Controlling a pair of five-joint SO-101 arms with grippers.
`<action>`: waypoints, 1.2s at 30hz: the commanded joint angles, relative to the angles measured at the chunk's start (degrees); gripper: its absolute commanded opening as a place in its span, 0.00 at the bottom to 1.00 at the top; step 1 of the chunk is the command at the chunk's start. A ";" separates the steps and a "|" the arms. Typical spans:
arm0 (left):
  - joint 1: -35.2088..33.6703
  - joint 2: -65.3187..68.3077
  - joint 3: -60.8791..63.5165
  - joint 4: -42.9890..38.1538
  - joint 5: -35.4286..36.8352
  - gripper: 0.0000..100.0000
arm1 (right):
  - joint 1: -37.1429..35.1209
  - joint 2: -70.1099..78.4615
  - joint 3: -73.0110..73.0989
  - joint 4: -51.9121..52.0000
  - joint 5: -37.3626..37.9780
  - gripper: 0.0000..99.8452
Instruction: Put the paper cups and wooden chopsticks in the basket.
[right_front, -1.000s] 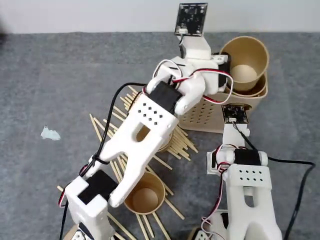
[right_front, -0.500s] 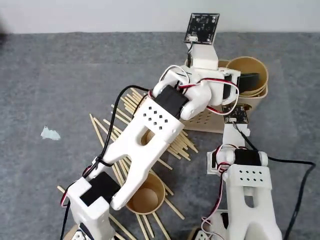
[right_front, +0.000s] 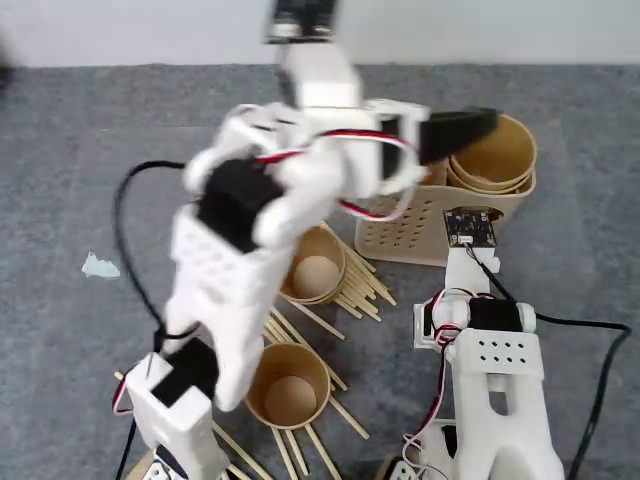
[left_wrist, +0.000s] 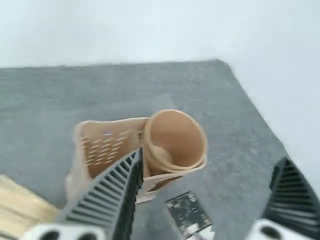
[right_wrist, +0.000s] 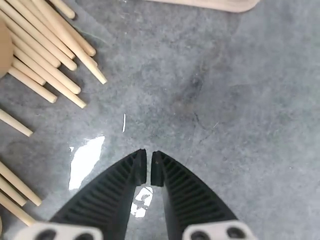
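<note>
Left end effector (left_wrist: 210, 157) hanging wide open, empty, above basket (right_front: 410, 235) | right end effector (right_wrist: 148, 165) sitting closed on nothing | I'm seeing stacked cups (right_front: 495, 155) already in basket | loose cups (right_front: 290, 385), chopsticks (right_front: 355, 285) still lying on counter (right_front: 100, 150)

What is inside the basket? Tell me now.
Stacked paper cups sit in one end of the basket. The left arm covers the rest of its inside; what else lies there cannot be seen.
</note>
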 joint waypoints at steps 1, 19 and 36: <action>-6.07 -0.97 -7.60 4.22 -0.53 0.29 | 0.40 -1.80 -0.62 -0.40 -0.44 0.04; -29.80 -7.65 8.66 4.22 -17.05 0.01 | -5.58 -1.19 -23.30 6.99 -0.44 0.05; -44.84 -33.93 64.40 -8.00 -20.22 0.01 | -26.77 -0.92 -29.71 4.44 -11.60 0.24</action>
